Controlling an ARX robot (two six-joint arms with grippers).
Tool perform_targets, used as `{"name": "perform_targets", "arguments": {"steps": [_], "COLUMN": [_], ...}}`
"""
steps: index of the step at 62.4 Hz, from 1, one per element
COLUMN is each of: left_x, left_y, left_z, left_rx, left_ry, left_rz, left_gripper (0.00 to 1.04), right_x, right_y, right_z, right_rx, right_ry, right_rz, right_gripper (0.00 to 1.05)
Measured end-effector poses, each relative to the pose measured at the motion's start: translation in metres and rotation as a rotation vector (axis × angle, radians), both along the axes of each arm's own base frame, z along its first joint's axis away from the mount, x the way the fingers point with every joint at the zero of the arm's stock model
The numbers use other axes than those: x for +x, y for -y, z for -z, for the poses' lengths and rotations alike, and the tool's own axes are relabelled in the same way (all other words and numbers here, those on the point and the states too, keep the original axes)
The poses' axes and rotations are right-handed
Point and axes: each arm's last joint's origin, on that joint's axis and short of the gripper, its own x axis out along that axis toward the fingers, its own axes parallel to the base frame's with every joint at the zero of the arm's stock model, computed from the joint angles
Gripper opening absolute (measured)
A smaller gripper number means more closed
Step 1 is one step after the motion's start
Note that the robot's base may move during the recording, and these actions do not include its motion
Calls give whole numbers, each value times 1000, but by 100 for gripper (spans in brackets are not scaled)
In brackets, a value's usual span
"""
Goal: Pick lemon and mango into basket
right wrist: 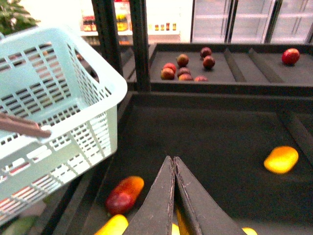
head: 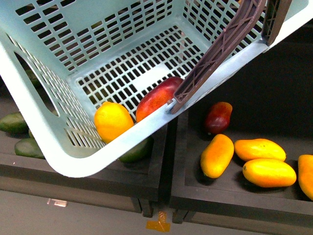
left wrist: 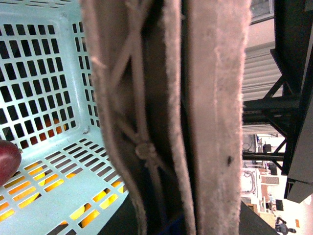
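Note:
The light teal basket (head: 29, 117) hangs tilted over the fruit trays, its low corner towards me. The lemon (head: 113, 121) and the red mango (head: 159, 97) lie together inside that low corner. My left gripper is shut on the basket's brown-grey handle (left wrist: 215, 122). The handle fills the left wrist view and hides the fingers. Beside it show the basket's slotted wall (left wrist: 44, 73) and a sliver of the mango (left wrist: 7, 159). My right gripper (right wrist: 173, 159) is shut and empty, above the dark tray to the right of the basket (right wrist: 58, 98).
A second red mango (head: 218, 117) and several yellow-orange mangoes (head: 259, 149) lie in the right tray (head: 234, 203). Green avocados (head: 13, 122) sit under the basket's left side. Black upright posts (right wrist: 120, 44) stand behind. Red fruits (right wrist: 183, 68) fill a farther tray.

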Motion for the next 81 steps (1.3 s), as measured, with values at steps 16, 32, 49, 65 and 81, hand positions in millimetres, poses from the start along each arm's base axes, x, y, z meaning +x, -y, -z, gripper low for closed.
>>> {"name": "perform_targets", "arguments": {"steps": [16, 32, 49, 65, 81], "left_x": [0, 0, 0, -3, 0], "left_y": [0, 0, 0, 4, 1], "left_z": [0, 0, 0, 0, 0], "left_rx": [1, 0, 0, -23, -3], "left_ry": [1, 0, 0, -19, -2], "left_rz": [1, -1, 0, 25, 0], "left_gripper": [16, 16, 16, 16, 16], "right_x": [-8, -8, -8, -9, -9], "right_y": [0, 0, 0, 0, 0], "right_z": [1, 1, 1, 1, 1], "right_rx": [0, -2, -2, -2, -2], "right_ry": [7, 7, 7, 7, 10], "right_rz": [-2, -2, 1, 1, 0], "right_gripper": [2, 36, 81, 96, 96]}}
